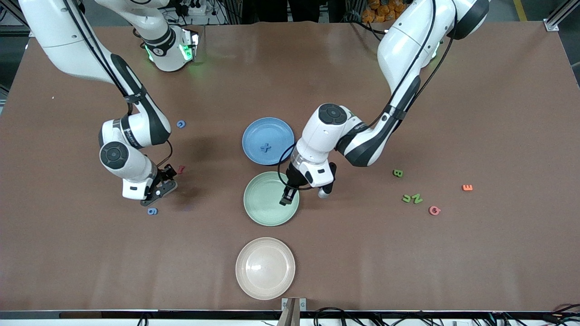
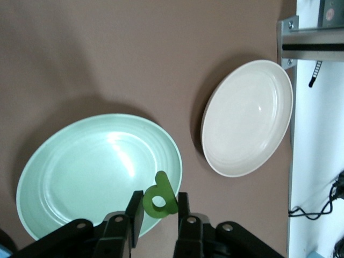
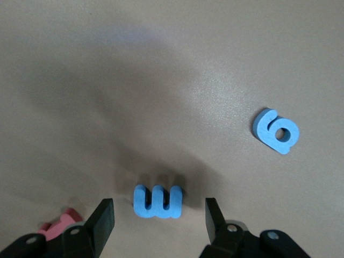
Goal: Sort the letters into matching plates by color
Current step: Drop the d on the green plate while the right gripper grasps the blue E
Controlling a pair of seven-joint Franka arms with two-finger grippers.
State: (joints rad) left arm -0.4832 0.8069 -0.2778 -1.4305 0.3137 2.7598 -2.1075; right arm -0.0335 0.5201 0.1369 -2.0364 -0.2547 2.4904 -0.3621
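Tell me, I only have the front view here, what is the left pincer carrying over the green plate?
Observer: The left wrist view shows the left pincer shut on a green letter, hanging over the rim of the green plate.
Operator: And what is under the right pincer? Its fingers hide that spot for me.
Observer: The right wrist view shows a blue letter m lying flat on the table between the open fingers of the right pincer, not yet gripped.
Operator: Anything close to that m?
Observer: A pink letter lies right beside one finger, partly hidden by it.
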